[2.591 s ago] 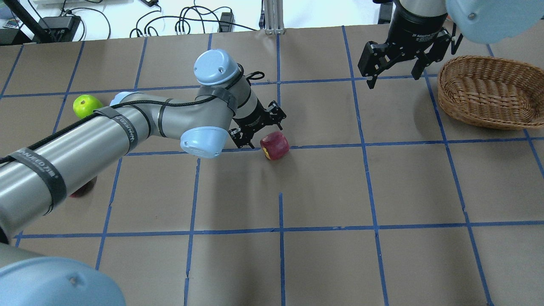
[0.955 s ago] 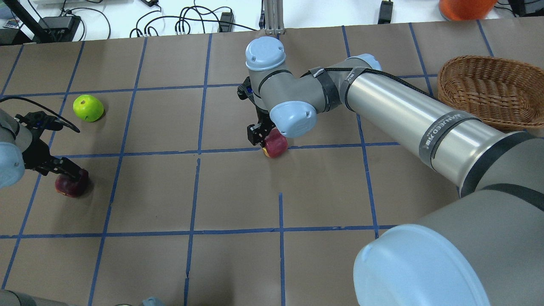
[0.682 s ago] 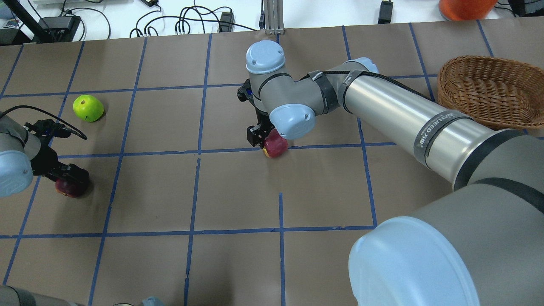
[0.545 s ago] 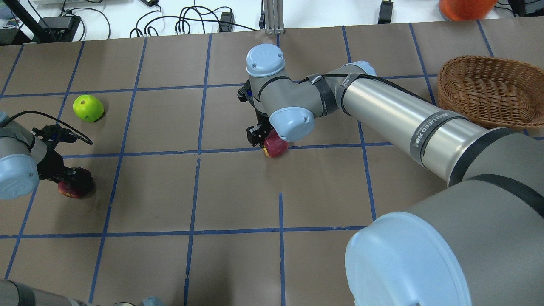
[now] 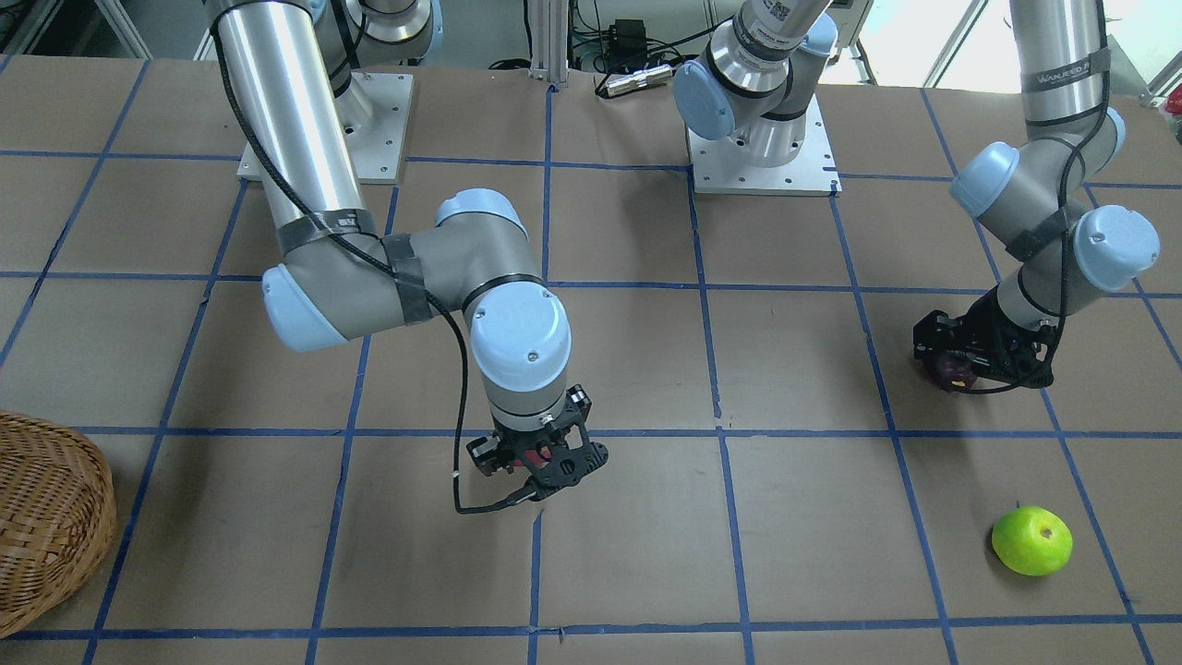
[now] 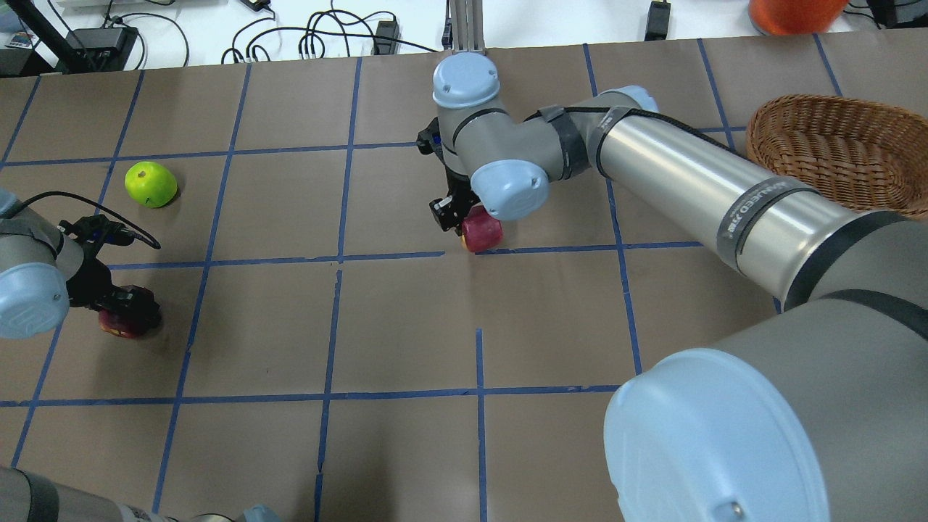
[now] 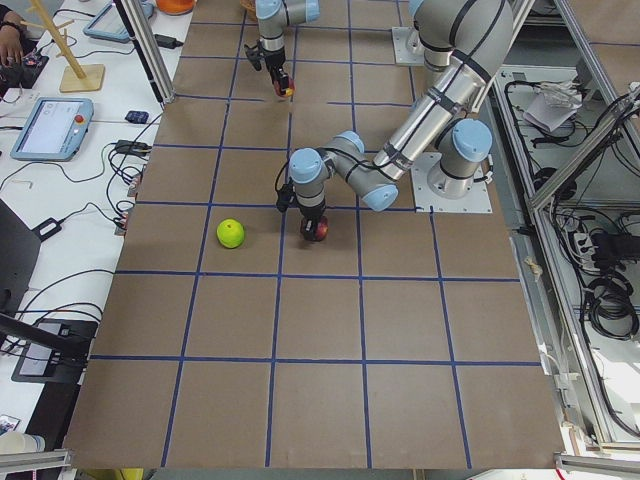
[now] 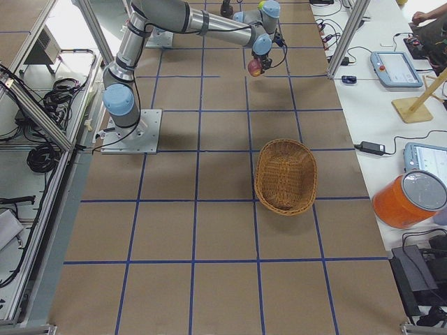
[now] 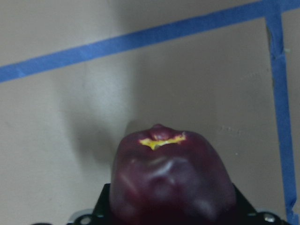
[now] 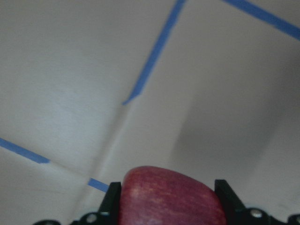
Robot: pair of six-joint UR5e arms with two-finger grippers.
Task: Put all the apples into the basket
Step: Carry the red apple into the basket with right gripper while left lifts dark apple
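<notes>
My right gripper (image 6: 467, 225) is shut on the red apple (image 6: 484, 233) and holds it just above the table's middle; the right wrist view shows the red apple (image 10: 171, 199) between both fingers (image 10: 111, 199), with the paper well below. At the left edge my left gripper (image 6: 127, 313) is closing on the dark maroon apple (image 6: 116, 324), which fills the lower left wrist view as a maroon apple (image 9: 171, 180) low over the paper. The green apple (image 6: 151, 184) lies loose beyond it. The wicker basket (image 6: 834, 156) stands at the far right with no apple in it.
Brown paper with a blue tape grid (image 6: 478, 362) covers the table. The right arm's long link (image 6: 710, 196) stretches from the basket side to the middle. Cables and power bricks (image 6: 312, 36) lie past the far edge. An orange container (image 8: 408, 199) stands off the table by the basket.
The right gripper has come down from near the basket to the red apple, gripped it and lifted it slightly. The left gripper has moved from the table's middle down to the maroon apple.
</notes>
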